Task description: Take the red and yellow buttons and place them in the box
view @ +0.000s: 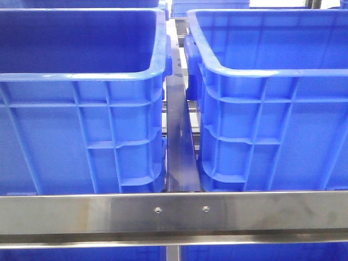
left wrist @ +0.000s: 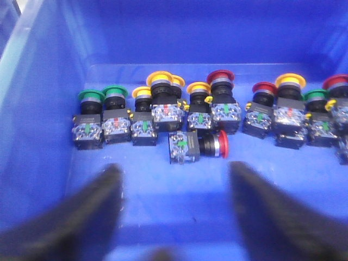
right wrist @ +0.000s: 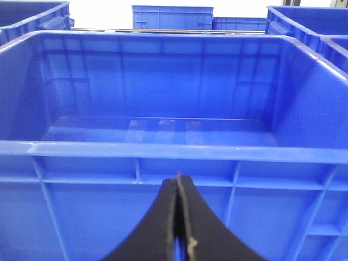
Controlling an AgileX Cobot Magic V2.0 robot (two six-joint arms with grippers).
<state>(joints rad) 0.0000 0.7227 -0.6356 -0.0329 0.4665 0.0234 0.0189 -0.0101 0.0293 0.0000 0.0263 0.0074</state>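
Observation:
In the left wrist view, a row of push-button switches stands on the floor of a blue crate (left wrist: pixel 43 163). Some have yellow caps (left wrist: pixel 161 81), some red caps (left wrist: pixel 220 78). One red-capped button (left wrist: pixel 215 144) lies on its side nearer the fingers. My left gripper (left wrist: pixel 175 169) is open and empty, inside this crate, just short of that lying button. My right gripper (right wrist: pixel 178 179) is shut and empty, outside the near wall of an empty blue box (right wrist: pixel 163 149), below its rim. Neither gripper shows in the front view.
Green-capped buttons (left wrist: pixel 91 97) stand in the same row. The front view shows two big blue crates, left (view: pixel 81 73) and right (view: pixel 261 70), with a narrow gap between them and a steel rail (view: pixel 174 209) across the front. More blue crates (right wrist: pixel 171 16) stand behind.

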